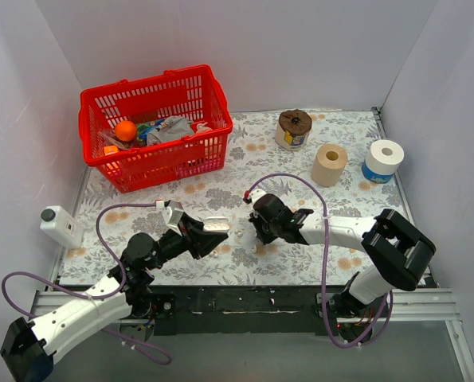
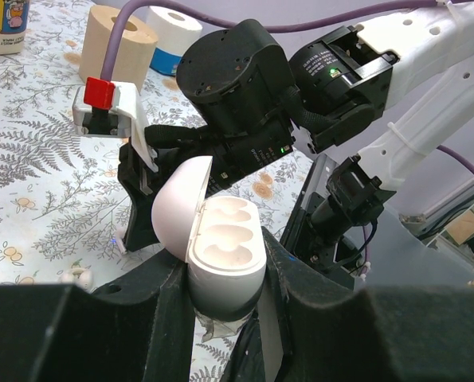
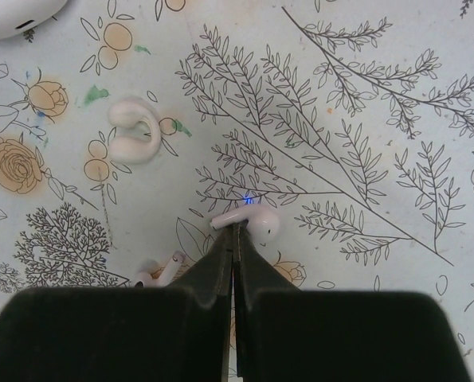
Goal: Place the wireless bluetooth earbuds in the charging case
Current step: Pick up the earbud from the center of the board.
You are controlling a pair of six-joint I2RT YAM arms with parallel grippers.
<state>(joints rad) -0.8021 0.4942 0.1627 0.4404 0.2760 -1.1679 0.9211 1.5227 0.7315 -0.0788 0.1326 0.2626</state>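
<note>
The left gripper [image 2: 225,314] clamps the open, empty charging case [image 2: 227,251], while near the case's right the right gripper [image 3: 235,231], fingers pressed together, touches an earbud [image 3: 252,221] and might flick the slick shell away.

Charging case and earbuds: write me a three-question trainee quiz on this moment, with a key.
1. The left gripper holds the charging case. True or false: its lid is shut.
2. Multiple choice: the earbud with the blue glow is A) in the case, B) at the tips of the shut right gripper, C) between the left gripper's fingers.
3. Fill in: the case's three wells hold ___ earbuds.
Key: 1 false, the lid stands open; 2 B; 3 zero, all three wells are empty.
</note>
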